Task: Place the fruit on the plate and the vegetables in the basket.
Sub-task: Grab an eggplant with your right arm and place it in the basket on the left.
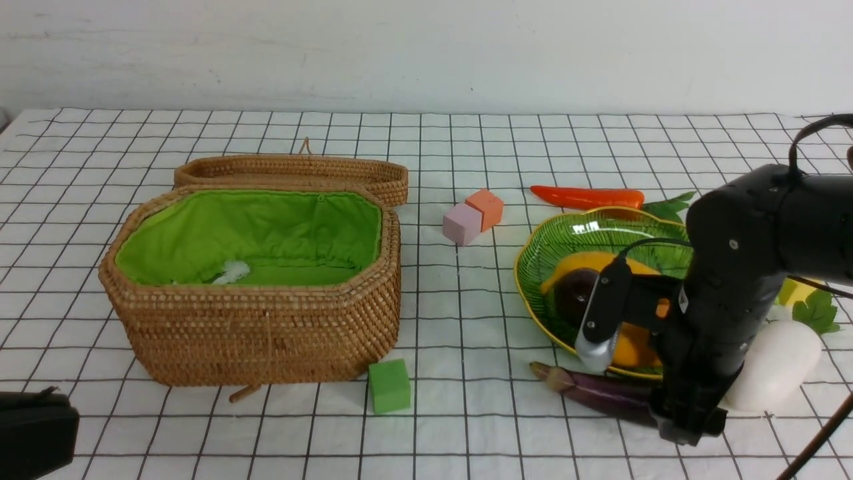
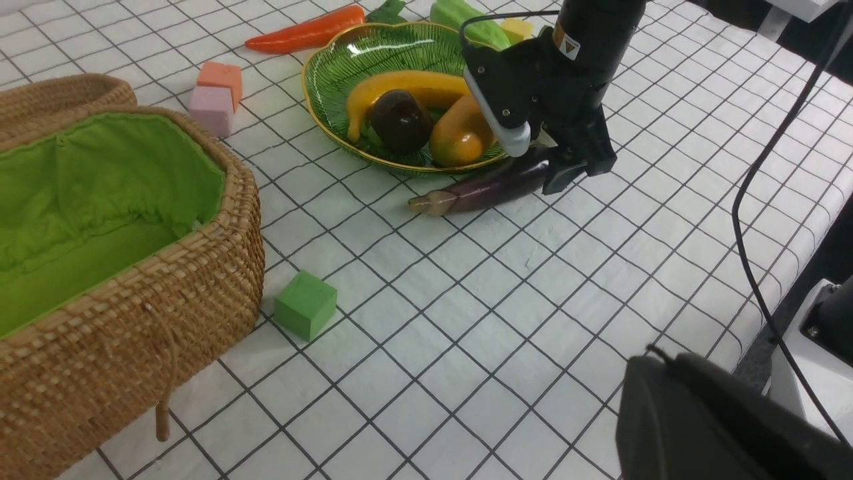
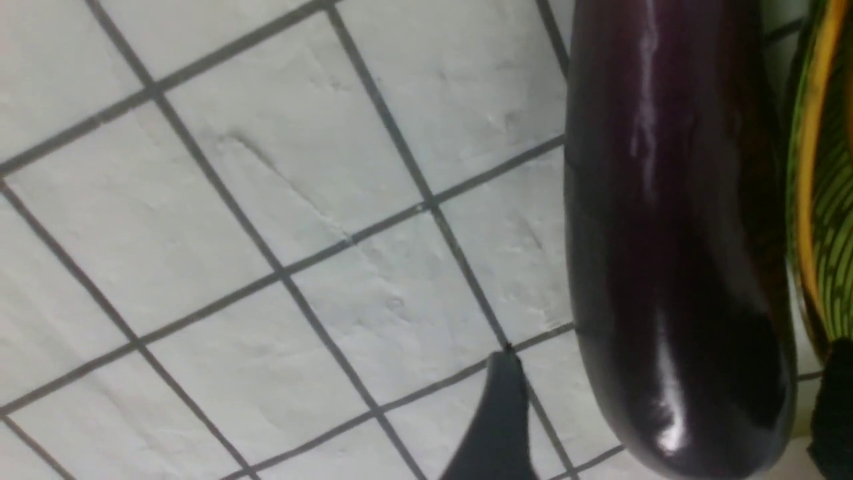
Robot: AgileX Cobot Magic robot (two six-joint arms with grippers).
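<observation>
The banana, mangosteen and mango lie on the green leaf plate. The purple eggplant lies on the cloth just in front of the plate. My right gripper is low over its thick end, jaws open and straddling it, with a gap on one side. The carrot lies behind the plate, the white radish right of my arm, the gourd behind the plate. The open basket stands left. My left gripper is shut and empty at the near left.
The basket lid lies open behind it; a white scrap sits on the lining. A pink cube and orange cube lie mid-table, a green cube before the basket, a yellow cube beside the plate.
</observation>
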